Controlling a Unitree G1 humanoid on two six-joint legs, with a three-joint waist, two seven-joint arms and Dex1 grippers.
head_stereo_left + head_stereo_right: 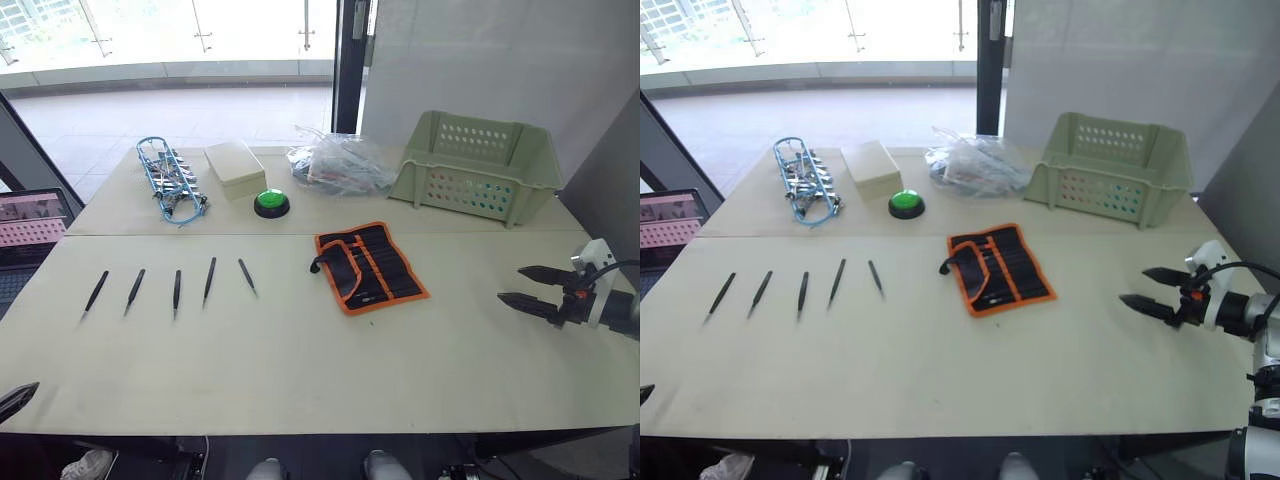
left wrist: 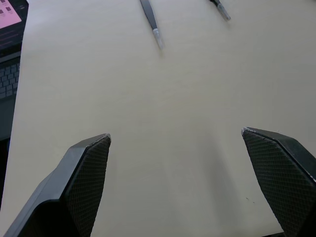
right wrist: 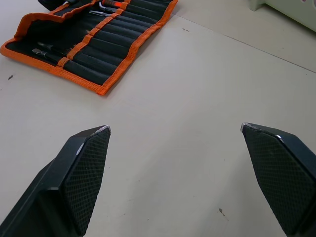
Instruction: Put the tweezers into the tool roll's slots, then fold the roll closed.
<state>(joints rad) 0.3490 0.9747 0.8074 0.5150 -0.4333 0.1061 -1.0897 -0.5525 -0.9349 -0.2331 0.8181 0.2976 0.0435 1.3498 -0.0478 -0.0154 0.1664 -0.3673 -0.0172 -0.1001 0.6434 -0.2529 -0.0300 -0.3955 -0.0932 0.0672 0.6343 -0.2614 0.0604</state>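
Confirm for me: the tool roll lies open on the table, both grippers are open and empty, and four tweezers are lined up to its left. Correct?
Not quite. There are five tweezers in the row, not four; the left eye view shows them all. The rest holds: the tool roll lies open on the table, and the left gripper and right gripper are open and empty.

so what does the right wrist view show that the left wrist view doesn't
Right wrist view: the tool roll lying open, with its slots facing up, ahead of the open right end effector. Left wrist view: two of the tweezers and a laptop at the table edge, ahead of the open left end effector. Both: the bare table.
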